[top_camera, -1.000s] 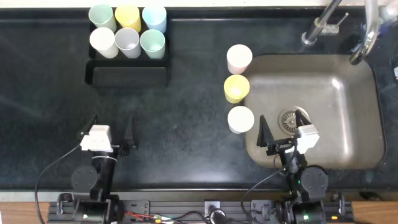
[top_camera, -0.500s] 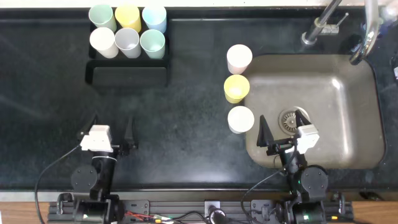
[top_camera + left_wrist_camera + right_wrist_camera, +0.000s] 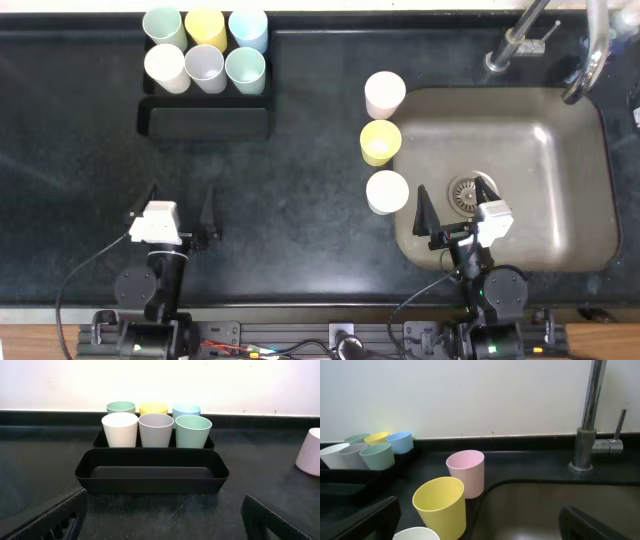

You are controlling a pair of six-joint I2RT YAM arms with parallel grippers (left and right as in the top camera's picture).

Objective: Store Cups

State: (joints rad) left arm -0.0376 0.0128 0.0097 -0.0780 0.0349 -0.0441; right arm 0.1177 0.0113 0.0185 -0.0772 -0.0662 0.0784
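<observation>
While both arms are being held low near their bases, nothing is being gripped. The left gripper (image 3: 181,203) is being kept spread wide, and the right gripper (image 3: 450,205) is being held just as wide over the stainless steel sink (image 3: 560,150).

Three loose cups are being left upright in a line on the black speckled countertop (image 3: 300,200), just beside the sink's left rim: a pale pink plastic cup (image 3: 384,93), a yellow plastic cup (image 3: 380,141) and a white plastic cup (image 3: 387,191). Well apart from them, a black rectangular plastic tray (image 3: 205,122) is being used for storage, with six pastel cups (image 3: 205,65) being kept in two rows of three in its rear part.

Trouble is probably being invited by the tight spacing. If widely spread fingers are lowered around one cup, its neighbour is likely being nudged, and a toppled cup could be sent rolling into the sink. A smooth tapered wall may also be squeezed out of the grip during the long carry. At the tray, the stored cups could be clipped by a low approach.
</observation>
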